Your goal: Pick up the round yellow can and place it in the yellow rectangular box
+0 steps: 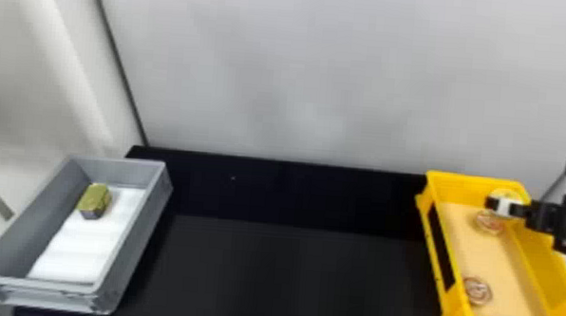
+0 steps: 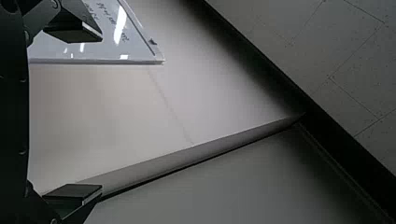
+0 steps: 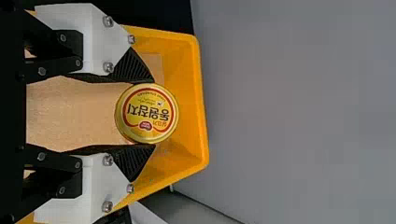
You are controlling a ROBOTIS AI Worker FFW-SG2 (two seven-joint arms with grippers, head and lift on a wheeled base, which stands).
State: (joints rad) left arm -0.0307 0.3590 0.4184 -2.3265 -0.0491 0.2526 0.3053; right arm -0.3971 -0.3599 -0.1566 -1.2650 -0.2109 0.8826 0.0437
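Observation:
At the far end of the yellow box (image 1: 442, 180), the right gripper (image 1: 504, 206) is shut on the round yellow can (image 1: 508, 194), which it holds above the box's floor. In the right wrist view the fingers of the right gripper (image 3: 148, 114) press on opposite sides of the yellow can (image 3: 146, 113), its printed lid facing the camera, with the yellow box (image 3: 203, 112) around it. My left gripper (image 2: 88, 114) stands open in the left wrist view, nothing between its fingers, facing pale panels.
Two round cans lie in the yellow box, one (image 1: 489, 222) just below the gripper and one (image 1: 477, 291) near its front. At the left stands a grey box (image 1: 133, 249) with a greenish-yellow block (image 1: 96, 197) on its white lining. A black table (image 1: 288, 274) spans between the boxes.

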